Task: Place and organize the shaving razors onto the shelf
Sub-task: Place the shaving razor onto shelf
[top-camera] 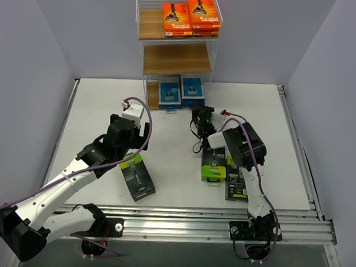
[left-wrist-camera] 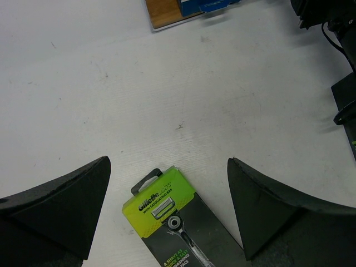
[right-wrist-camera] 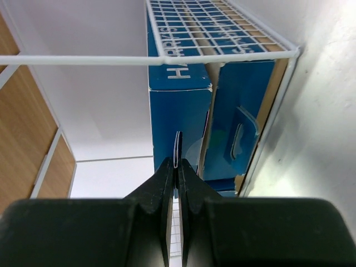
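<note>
The shelf point(top-camera: 175, 59) stands at the back of the table. Orange shaving razors point(top-camera: 177, 19) are stacked on its fenced top tier, and blue-and-white packs point(top-camera: 170, 90) lie flat on the bottom tier. My right gripper point(top-camera: 198, 109) reaches in at the bottom tier. In the right wrist view it point(right-wrist-camera: 177, 162) is shut on the thin edge of a blue pack point(right-wrist-camera: 178, 111) under the wire grid point(right-wrist-camera: 167, 58). My left gripper point(left-wrist-camera: 168, 161) hangs open over the top of a black and lime-green pack point(left-wrist-camera: 161, 203) lying flat point(top-camera: 137, 176), touching nothing.
Two more black and lime-green packs point(top-camera: 214, 163) point(top-camera: 235, 182) lie flat beside the right arm. The middle board of the shelf holds nothing. A metal rail point(top-camera: 221, 221) runs along the near edge, and grey walls close in both sides.
</note>
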Robot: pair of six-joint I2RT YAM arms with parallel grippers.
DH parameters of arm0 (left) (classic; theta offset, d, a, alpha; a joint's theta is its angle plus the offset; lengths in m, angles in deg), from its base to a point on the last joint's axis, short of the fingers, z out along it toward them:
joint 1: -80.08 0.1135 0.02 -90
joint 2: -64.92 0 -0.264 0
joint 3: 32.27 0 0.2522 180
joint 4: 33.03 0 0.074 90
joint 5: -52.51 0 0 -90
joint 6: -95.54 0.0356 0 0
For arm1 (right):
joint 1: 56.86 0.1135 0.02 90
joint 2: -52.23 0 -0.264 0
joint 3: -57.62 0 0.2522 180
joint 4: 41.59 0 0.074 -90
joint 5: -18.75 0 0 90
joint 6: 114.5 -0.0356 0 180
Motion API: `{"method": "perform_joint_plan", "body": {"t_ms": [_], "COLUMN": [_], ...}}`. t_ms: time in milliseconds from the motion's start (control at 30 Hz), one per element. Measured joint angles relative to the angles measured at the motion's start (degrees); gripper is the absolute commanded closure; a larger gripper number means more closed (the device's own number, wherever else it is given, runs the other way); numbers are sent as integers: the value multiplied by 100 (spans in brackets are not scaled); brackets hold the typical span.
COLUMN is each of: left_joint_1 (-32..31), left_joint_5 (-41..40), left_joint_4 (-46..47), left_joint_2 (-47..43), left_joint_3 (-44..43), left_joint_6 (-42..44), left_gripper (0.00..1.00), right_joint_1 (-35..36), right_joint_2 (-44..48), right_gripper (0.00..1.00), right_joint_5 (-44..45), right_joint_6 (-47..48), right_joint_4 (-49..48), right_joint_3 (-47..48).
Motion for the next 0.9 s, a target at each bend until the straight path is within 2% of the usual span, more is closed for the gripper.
{"method": "perform_joint_plan", "body": {"t_ms": [67,100,133,200,367,900], "left_joint_1": [-9,-9,-9,-9,-9,-9], "left_joint_5": [0,0,0,0,0,7], "left_joint_4": [0,2,2,2,2,0], "left_joint_2": [0,0,0,0,2,2], "left_joint_3": [0,0,0,0,0,0], "left_joint_6": [0,0,0,0,0,4], "left_gripper": [5,5,5,5,5,5], "right_joint_1": [-33,-44,-63,-96,-197,-260], "right_joint_2": [-55,-70,-79,-92,-136,-164], "right_gripper": [100,97,90,86,85,56], "right_joint_5": [-37,-57,-79,-131,-249,-507], "right_joint_6": [-31,-52,-85,-149,-234,-269], "right_joint_4": [11,20,26,33,28,24], "right_joint_3": [37,42,52,72,87,79]}}
